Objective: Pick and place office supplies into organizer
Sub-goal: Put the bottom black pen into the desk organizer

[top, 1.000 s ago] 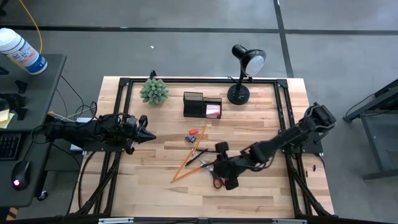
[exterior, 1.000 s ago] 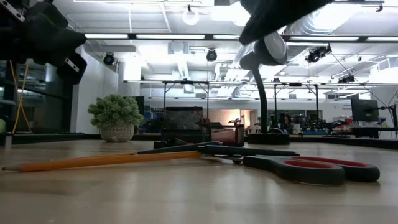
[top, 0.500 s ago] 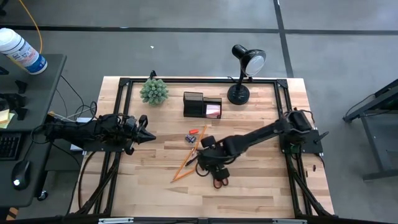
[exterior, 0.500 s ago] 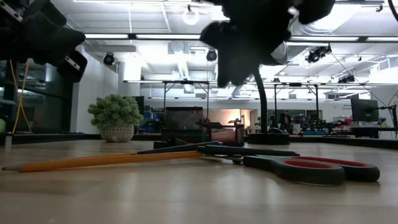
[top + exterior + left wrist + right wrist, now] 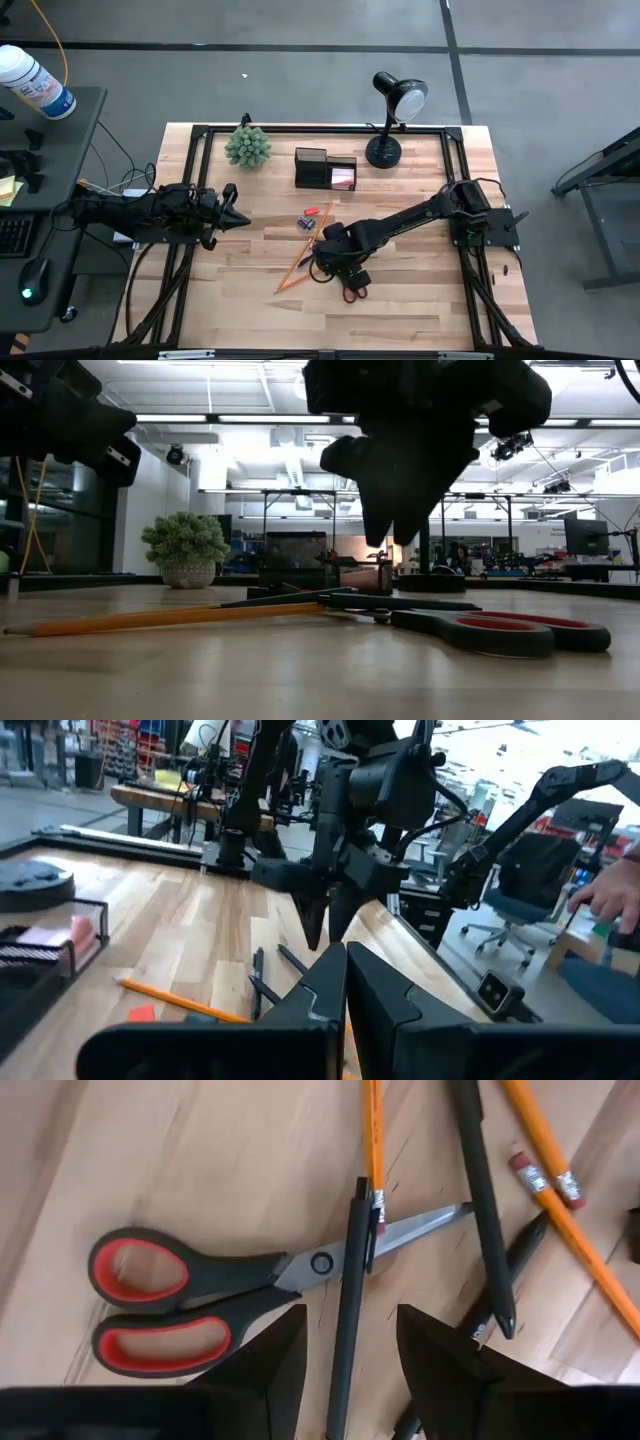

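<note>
a: the right hand (image 5: 326, 258) has swung in from the counter's (image 5: 420, 300) right side and now hangs, fingers apart and empty, over the pile of supplies. the left hand (image 5: 232, 213), closed on nothing, waits at the left edge.

b: so a first pick looks close. the pile?

a: red-handled scissors (image 5: 200, 1295) lie flat, blades shut, a black pen (image 5: 350, 1310) across them, orange pencils (image 5: 555, 1210) fanned beside. the black organizer (image 5: 325, 170) stands well apart at the back, a pink pad inside.
</note>
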You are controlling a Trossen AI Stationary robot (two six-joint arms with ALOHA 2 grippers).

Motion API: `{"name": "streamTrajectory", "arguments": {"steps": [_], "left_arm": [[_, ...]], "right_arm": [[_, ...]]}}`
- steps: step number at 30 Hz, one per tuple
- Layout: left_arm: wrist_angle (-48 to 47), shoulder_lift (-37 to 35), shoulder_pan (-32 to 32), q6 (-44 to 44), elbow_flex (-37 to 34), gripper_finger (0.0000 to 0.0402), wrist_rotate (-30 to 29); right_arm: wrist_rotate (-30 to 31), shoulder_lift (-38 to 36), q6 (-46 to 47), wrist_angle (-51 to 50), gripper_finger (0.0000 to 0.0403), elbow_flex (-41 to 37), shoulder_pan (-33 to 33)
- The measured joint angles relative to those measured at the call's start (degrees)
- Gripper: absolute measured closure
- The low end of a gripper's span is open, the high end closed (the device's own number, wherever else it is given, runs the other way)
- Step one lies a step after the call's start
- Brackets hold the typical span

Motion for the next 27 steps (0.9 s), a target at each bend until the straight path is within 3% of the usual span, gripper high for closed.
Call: {"name": "streamTrajectory", "arguments": {"steps": [10, 27], "left_arm": [[-0.07, 0.0, 0.0, 0.21, 0.0, 0.0401, -2.88], [-0.51, 0.0, 0.0, 0.21, 0.0, 0.0401, -2.94]], "right_arm": [[-0.25, 2.42, -0.24, -0.39, 0.0262, 0.0, -0.81], [-1.56, 4.61, 1.72, -0.2, 0.0265, 0.0, -1.55]]}}
